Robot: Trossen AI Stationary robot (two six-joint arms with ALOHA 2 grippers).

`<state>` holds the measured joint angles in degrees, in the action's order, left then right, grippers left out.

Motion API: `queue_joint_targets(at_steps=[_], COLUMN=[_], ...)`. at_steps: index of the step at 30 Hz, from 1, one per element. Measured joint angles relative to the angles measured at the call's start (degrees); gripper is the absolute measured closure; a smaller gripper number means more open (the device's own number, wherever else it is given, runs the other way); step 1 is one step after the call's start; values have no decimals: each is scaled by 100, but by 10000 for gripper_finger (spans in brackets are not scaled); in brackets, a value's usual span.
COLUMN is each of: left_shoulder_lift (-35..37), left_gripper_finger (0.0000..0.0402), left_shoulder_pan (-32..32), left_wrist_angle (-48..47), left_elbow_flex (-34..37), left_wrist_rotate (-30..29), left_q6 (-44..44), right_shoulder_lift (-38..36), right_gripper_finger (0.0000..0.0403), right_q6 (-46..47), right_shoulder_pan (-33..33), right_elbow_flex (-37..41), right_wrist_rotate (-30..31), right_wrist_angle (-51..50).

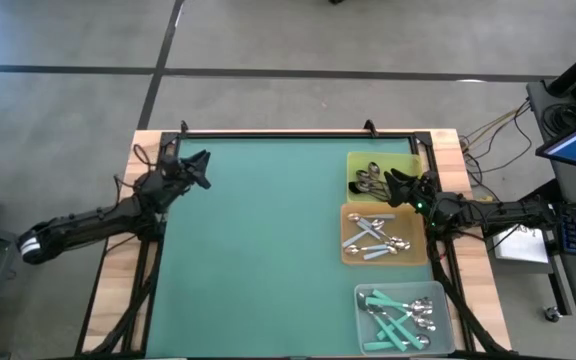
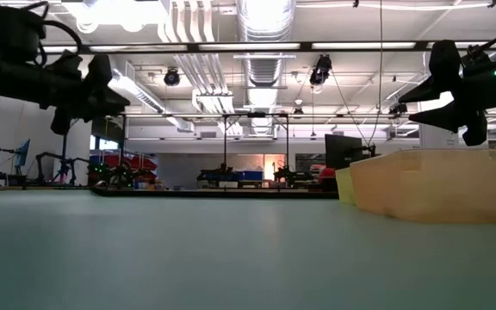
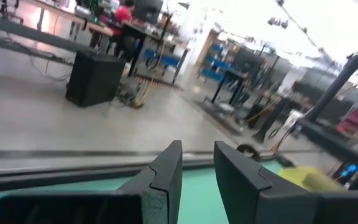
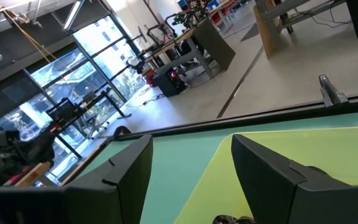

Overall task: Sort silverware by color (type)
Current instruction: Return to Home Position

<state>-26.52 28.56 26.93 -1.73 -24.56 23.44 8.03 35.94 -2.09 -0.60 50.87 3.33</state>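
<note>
High view: the whole of the silverware (image 1: 373,238) is shown only here; the spoons are heaped and overlapped, so no count can be made.
Low view: every spoon is hidden behind the walls of the orange tray (image 2: 437,185) and the yellow tray (image 2: 343,185).
Right wrist view: only a sliver of shiny bowls (image 4: 232,219) is caught, cut off at the picture's edge.
Dark-handled spoons (image 1: 368,180): piled in the yellow tray, at the far right of the green worktop (image 1: 268,250).
Light blue spoons (image 1: 368,226): laid in the orange tray, just beside the yellow one.
Teal-green spoons (image 1: 396,320): gathered in the clear tray (image 1: 444,296), at the near right corner.
Left claw (image 1: 200,168): held above the worktop's far left part, fingers parted narrowly, nothing gripped.
Right claw (image 1: 396,188): held over the yellow tray's right side, fingers half open, nothing gripped.
</note>
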Motion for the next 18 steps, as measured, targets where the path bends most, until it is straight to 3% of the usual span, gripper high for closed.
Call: queue_joint_targets(at_steps=[8, 18], left_shoulder_lift=[1051, 1206], left_gripper_finger=[326, 326], left_shoulder_pan=[0, 0], left_wrist_angle=[-58, -56], left_elbow_flex=[39, 39], left_wrist_rotate=[-2, 0], left_q6=[2, 1], right_shoulder_lift=[-4, -5], right_gripper_finger=[193, 193], right_q6=[0, 0], right_shoulder_pan=[0, 0], right_elbow_flex=[0, 0], right_wrist_rotate=[-2, -2], right_wrist_angle=[0, 0])
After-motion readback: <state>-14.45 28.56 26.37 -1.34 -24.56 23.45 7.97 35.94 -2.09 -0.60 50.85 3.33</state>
